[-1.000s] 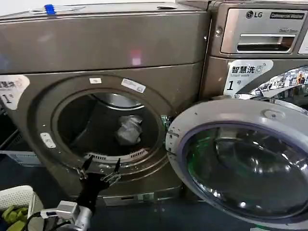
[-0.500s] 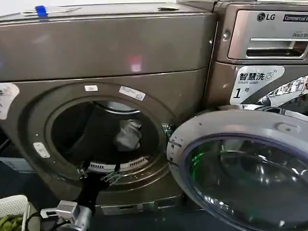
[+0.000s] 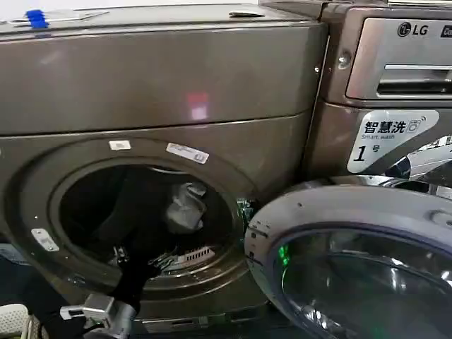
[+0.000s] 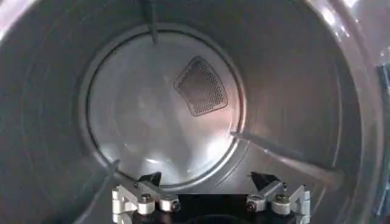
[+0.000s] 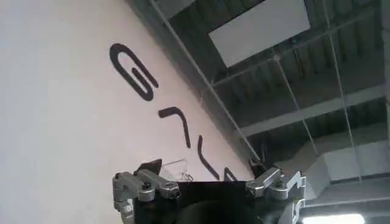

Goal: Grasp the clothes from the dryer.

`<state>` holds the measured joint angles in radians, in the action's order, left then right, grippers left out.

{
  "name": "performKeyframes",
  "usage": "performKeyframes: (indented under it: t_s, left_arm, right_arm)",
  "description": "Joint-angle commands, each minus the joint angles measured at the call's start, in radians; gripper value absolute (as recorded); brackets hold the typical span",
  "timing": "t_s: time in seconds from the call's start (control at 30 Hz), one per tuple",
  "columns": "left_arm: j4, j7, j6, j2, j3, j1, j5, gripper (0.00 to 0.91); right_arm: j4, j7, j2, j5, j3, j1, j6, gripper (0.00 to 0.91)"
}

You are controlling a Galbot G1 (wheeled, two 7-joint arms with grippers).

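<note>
At the far left of the head view, a blue object [image 3: 36, 18] lies on the flat top of the dryer [image 3: 162, 78], the big bronze-brown machine filling the left and middle of the scene. Low on its front, the left gripper [image 3: 141, 258] reaches over the lower lip of the round drum opening [image 3: 141, 215], its two fingers spread apart and holding nothing. Deeper inside, right of the gripper, a pale grey bundle of clothes [image 3: 185, 207] rests against the dark drum wall, well apart from the fingers. From the left wrist, the drum's back wall [image 4: 161, 106] carries a mesh vent [image 4: 201, 85]. Right of the opening, the grey-rimmed glass door [image 3: 353, 268] hangs swung open. Behind it stands the LG machine [image 3: 388, 85]. The right gripper [image 5: 210, 173] points up toward a wall and ceiling, fingers parted, empty.
</note>
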<state>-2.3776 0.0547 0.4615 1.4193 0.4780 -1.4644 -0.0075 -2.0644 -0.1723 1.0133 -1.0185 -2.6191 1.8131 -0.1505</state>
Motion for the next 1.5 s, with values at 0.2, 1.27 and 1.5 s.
performKeyframes:
  t_s: [0.2, 1.27, 1.5]
  left_arm:
    - [0.002, 0.001, -0.001, 0.005, 0.002, -0.001, 0.001, 0.907]
    - [0.31, 0.001, -0.095, -0.012, -0.013, 0.338, -0.047, 0.907]
    - [0.549, -0.004, -0.114, 0.012, -0.034, 0.538, -0.069, 0.907]
  right_arm:
    - [0.0, -0.002, 0.0, -0.001, 0.0, -0.003, 0.0, 0.907]
    - [-0.034, 0.029, 0.015, 0.034, -0.036, 0.035, -0.023, 0.907]
    - [-0.03, 0.04, 0.016, 0.036, -0.046, 0.046, -0.001, 0.907]
